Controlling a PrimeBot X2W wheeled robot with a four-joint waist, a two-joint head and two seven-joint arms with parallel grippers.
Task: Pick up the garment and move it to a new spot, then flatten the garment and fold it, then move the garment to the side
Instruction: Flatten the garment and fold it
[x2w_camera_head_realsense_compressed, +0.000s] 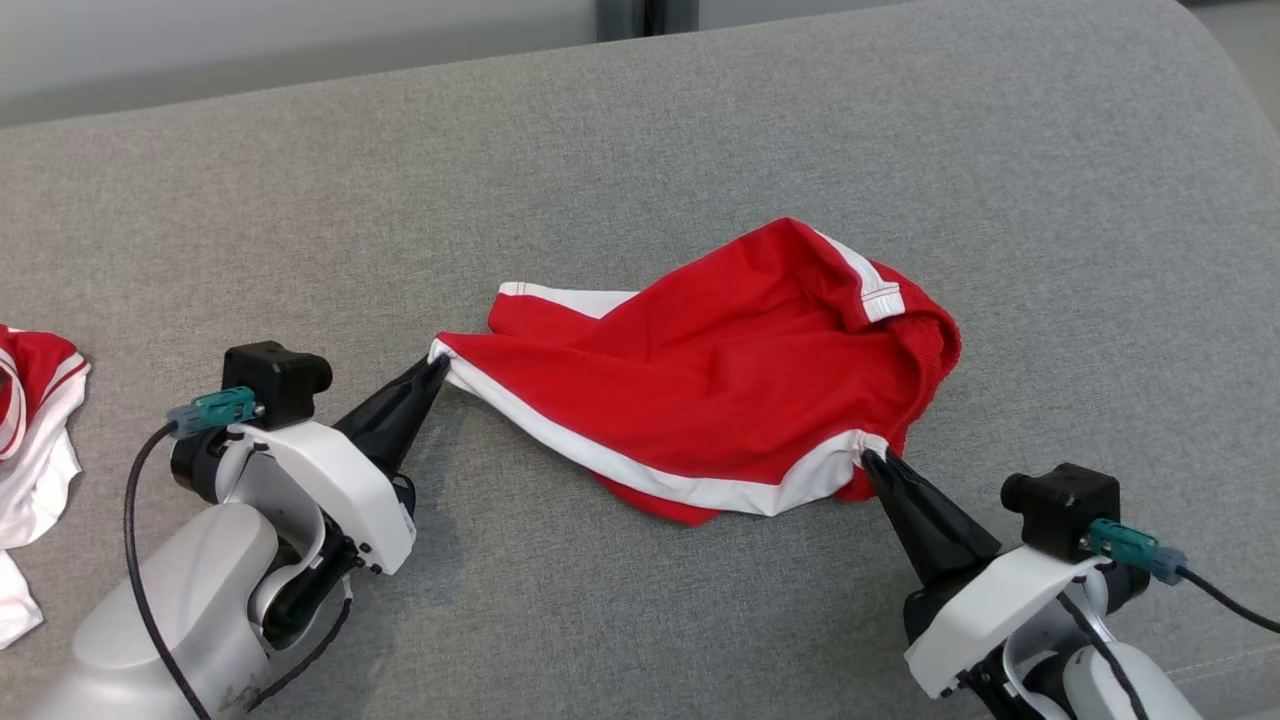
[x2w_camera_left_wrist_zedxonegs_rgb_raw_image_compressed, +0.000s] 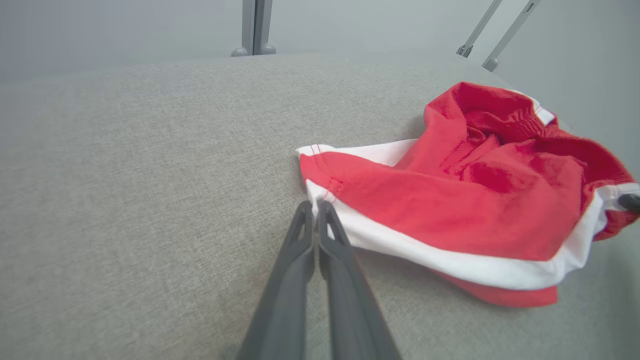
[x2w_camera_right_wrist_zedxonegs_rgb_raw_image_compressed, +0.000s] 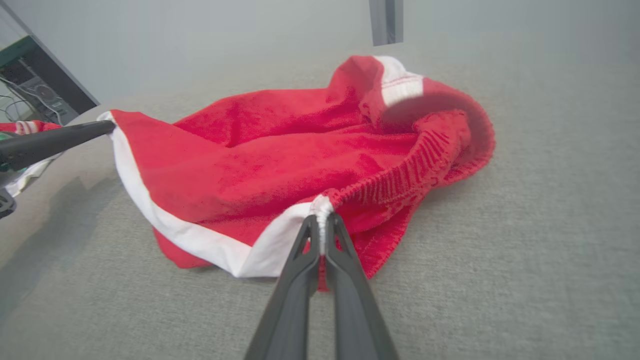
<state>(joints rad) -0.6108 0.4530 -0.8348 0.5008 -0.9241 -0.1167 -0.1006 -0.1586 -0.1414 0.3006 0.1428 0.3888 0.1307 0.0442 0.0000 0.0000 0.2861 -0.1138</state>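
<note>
The garment (x2w_camera_head_realsense_compressed: 720, 370) is a pair of red shorts with white side stripes, lying crumpled in the middle of the grey cushion (x2w_camera_head_realsense_compressed: 640, 150). My left gripper (x2w_camera_head_realsense_compressed: 438, 368) is shut on its left white-striped corner; in the left wrist view the two fingertips pinch the white hem of the garment (x2w_camera_left_wrist_zedxonegs_rgb_raw_image_compressed: 450, 200) at the left gripper (x2w_camera_left_wrist_zedxonegs_rgb_raw_image_compressed: 315, 205). My right gripper (x2w_camera_head_realsense_compressed: 872, 458) is shut on the white stripe end at the waistband, seen close in the right wrist view, where the right gripper (x2w_camera_right_wrist_zedxonegs_rgb_raw_image_compressed: 321, 220) bites the garment (x2w_camera_right_wrist_zedxonegs_rgb_raw_image_compressed: 280, 155). The white stripe runs slack between both grips.
Another red and white garment (x2w_camera_head_realsense_compressed: 35, 440) lies at the left edge of the cushion, near my left forearm. The cushion's rounded far edge runs along the top, with a dark post (x2w_camera_head_realsense_compressed: 640, 15) behind it. Open grey fabric lies ahead and to the right.
</note>
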